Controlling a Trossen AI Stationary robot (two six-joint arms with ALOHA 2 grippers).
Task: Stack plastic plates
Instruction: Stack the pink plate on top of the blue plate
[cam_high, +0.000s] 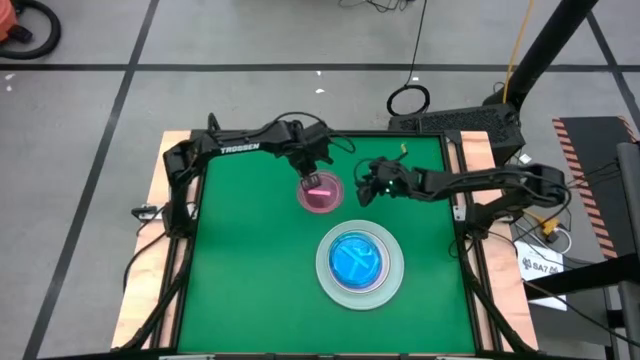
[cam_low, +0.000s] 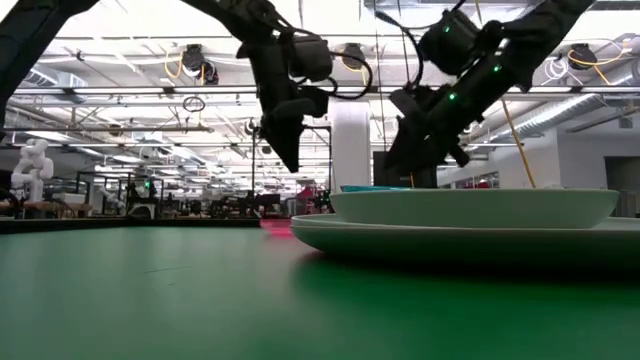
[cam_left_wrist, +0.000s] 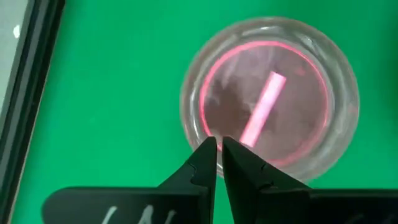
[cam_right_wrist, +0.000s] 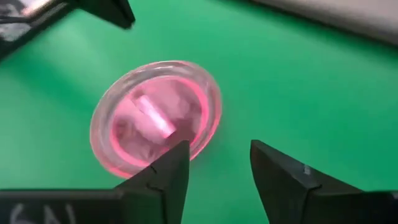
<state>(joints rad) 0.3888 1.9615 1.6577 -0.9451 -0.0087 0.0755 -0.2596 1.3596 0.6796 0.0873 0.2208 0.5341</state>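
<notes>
Green desk (cam_high: 240, 260) surface carries a small pink plate (cam_high: 320, 193) at far centre, lying flat. Left hand (cam_high: 311, 177) hangs just over its far rim, fingers pressed together, gripping nothing. Right hand (cam_high: 368, 186) sits just right of the pink plate, fingers apart. Nearer, a stack: teal plate (cam_high: 359, 259) nested in larger pale plates (cam_high: 330, 276).

Pink plate (cam_high: 320, 193), green table (cam_high: 240, 260).
</notes>
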